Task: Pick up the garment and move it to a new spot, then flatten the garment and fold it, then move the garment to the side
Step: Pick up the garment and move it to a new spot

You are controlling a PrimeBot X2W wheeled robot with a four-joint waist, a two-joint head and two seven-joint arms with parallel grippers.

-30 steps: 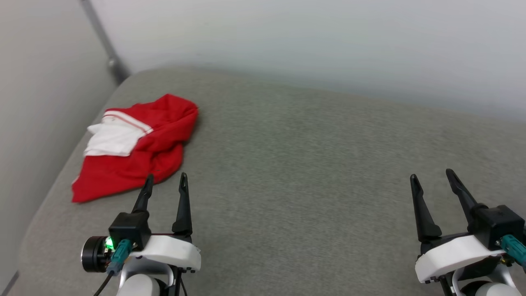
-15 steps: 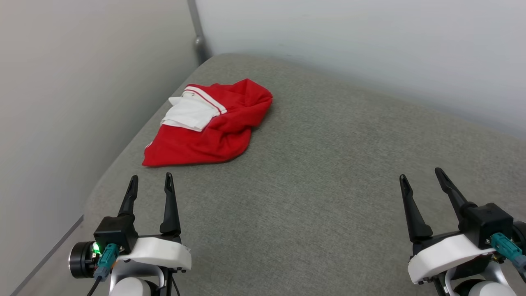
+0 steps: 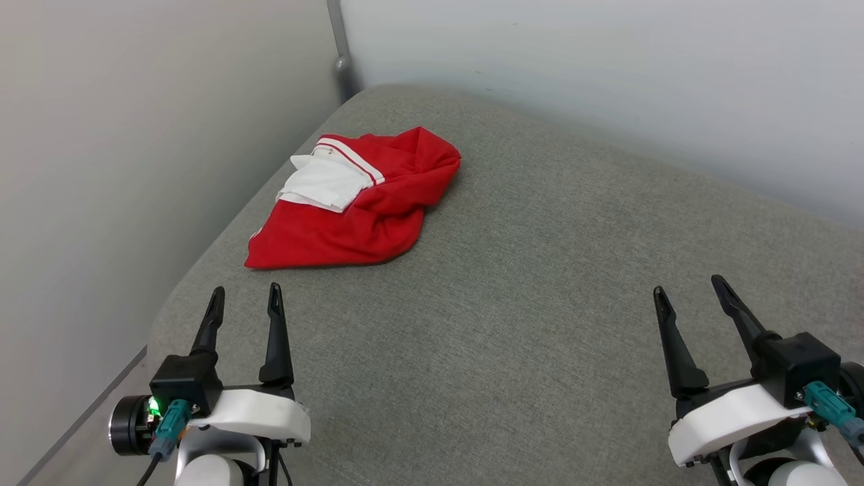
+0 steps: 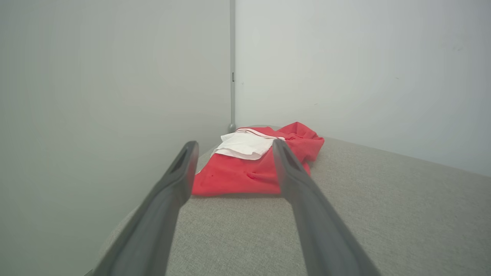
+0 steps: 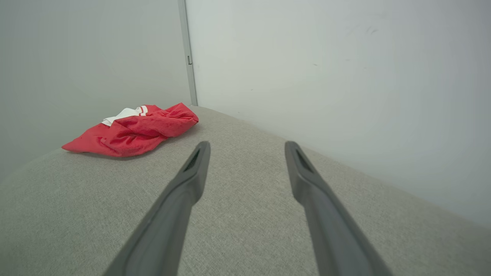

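At eleven o'clock on the cushion (image 3: pixel 540 304) the shirt (image 3: pixel 358 209) lay bunched, so the left gripper (image 3: pixel 244 300) or right gripper (image 3: pixel 685 290), both spread empty, might have pinched one layer only.

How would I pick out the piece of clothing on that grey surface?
Find the grey padded surface that runs into the corner of the pale walls. Near that corner, on the robot's left, lies the garment, crumpled. It alone is bright red, with a white sleeve trimmed in red-and-white stripes.
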